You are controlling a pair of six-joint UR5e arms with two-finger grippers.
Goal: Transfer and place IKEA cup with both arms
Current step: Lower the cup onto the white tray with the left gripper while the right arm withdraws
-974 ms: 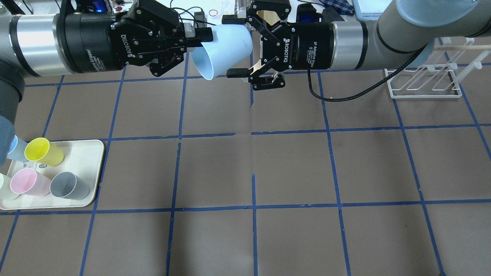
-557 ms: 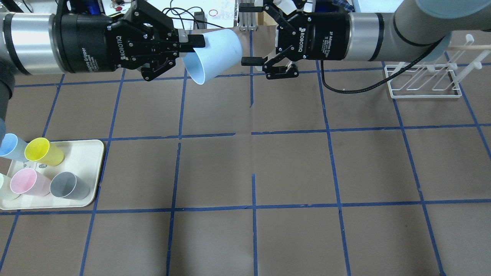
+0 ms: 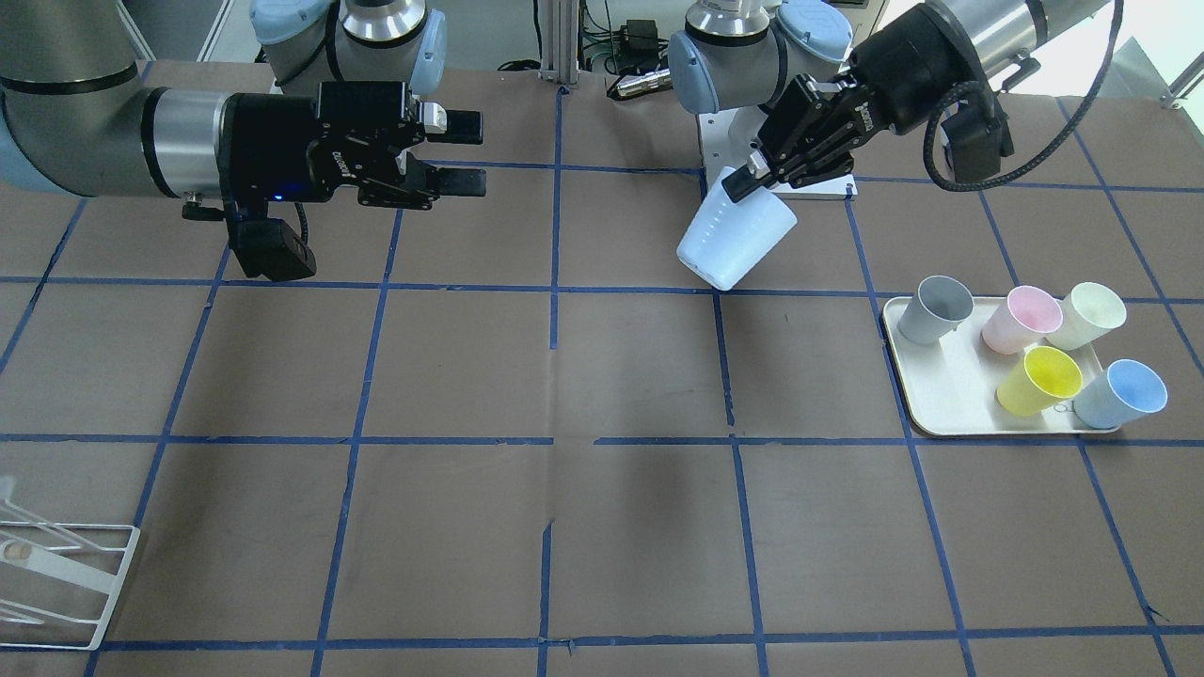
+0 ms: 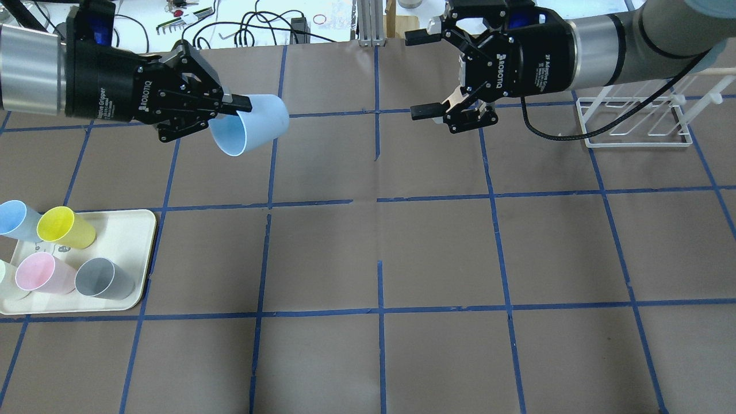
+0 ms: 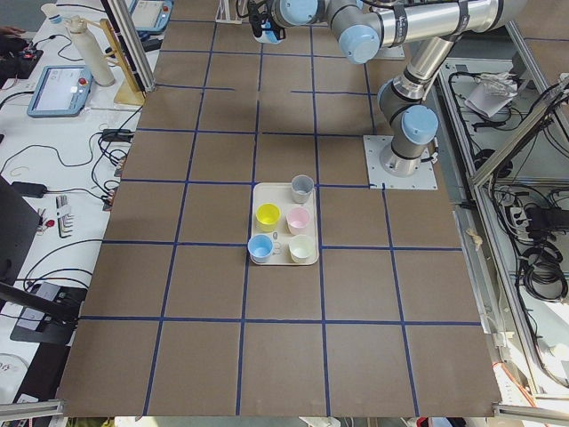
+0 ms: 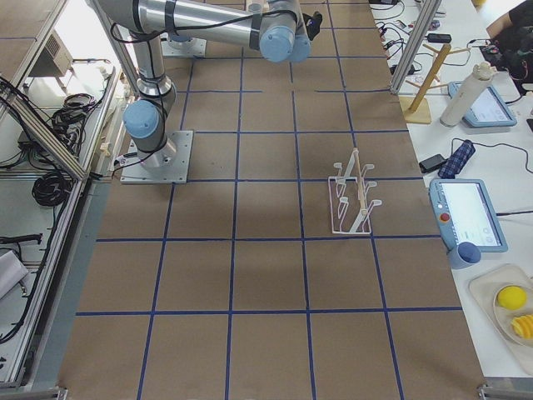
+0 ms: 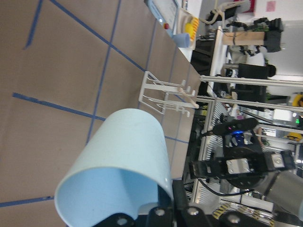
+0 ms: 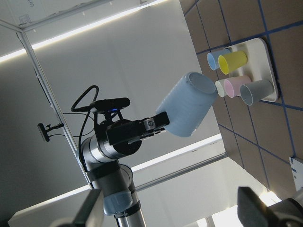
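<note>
My left gripper is shut on the rim of the pale blue IKEA cup and holds it tilted above the table at the far left, mouth toward the gripper. In the front view the cup hangs from that gripper. It fills the left wrist view and shows in the right wrist view. My right gripper is open and empty, well apart from the cup at the far right of centre; it also shows in the front view.
A cream tray at the near left holds a second blue cup, a yellow cup, a pink cup and a grey cup. A white wire rack stands at the far right.
The arms have drawn apart. My left gripper carried the cup to the left and lower. My right gripper, open beside the cup before, pulled back to the right.
</note>
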